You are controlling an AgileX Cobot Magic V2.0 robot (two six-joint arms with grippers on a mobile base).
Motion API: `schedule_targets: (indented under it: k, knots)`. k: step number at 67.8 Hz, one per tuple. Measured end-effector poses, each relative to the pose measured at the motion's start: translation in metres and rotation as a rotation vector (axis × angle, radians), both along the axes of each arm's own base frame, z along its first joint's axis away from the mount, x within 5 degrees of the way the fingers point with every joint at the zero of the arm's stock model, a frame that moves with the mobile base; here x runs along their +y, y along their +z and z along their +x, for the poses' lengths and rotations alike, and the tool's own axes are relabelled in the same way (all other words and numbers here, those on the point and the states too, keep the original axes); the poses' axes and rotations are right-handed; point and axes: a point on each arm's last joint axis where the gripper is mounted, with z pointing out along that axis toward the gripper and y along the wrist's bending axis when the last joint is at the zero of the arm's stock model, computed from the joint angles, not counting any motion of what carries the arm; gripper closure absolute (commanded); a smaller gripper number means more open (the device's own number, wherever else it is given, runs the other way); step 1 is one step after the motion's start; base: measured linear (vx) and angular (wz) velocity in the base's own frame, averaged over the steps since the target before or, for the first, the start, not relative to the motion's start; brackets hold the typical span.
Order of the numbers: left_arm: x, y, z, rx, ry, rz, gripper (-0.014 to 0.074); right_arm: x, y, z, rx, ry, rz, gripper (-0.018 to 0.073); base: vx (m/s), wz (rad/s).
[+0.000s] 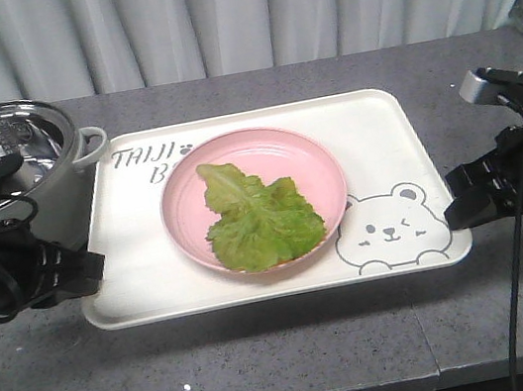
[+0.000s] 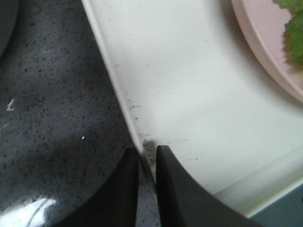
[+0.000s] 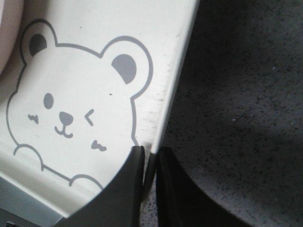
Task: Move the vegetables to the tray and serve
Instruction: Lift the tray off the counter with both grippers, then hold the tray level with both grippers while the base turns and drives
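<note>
A pot (image 1: 17, 146) is sitting far left. The left gripper (image 2: 147, 152) is pinching the tray (image 1: 136, 226) by its left rim, jaws nearly closed on it. The leaf (image 1: 261, 221) is lying on a pink plate (image 1: 321, 160) mid-tray, well apart from both grippers. The right gripper (image 3: 150, 152) is pinching the right rim beside the bear (image 3: 71, 109). Transfer looks done and serving is in hand; next likely calls for both arms lifting level together

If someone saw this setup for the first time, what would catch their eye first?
Probably the green lettuce leaf lying on the pink plate in the middle of the bear-printed tray. Next, the left claw and right claw, each pinching the tray's rim on opposite sides, and a steel pot beyond the left claw.
</note>
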Motion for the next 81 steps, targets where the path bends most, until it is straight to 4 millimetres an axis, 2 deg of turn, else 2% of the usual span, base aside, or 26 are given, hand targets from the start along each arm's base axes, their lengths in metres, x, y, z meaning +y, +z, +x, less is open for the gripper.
schedule_targets:
  k: [23, 81]
  knots:
    - [0.007, 0.018, -0.019, 0.001, 0.057, 0.017, 0.0603, 0.006, 0.002, -0.007, 0.068, 0.001, 0.037, 0.0561, 0.0, 0.0]
    - [0.008, 0.016, -0.024, 0.058, 0.036, 0.035, 0.0602, 0.007, 0.002, -0.01, 0.092, 0.013, 0.042, 0.0562, 0.0, 0.0]
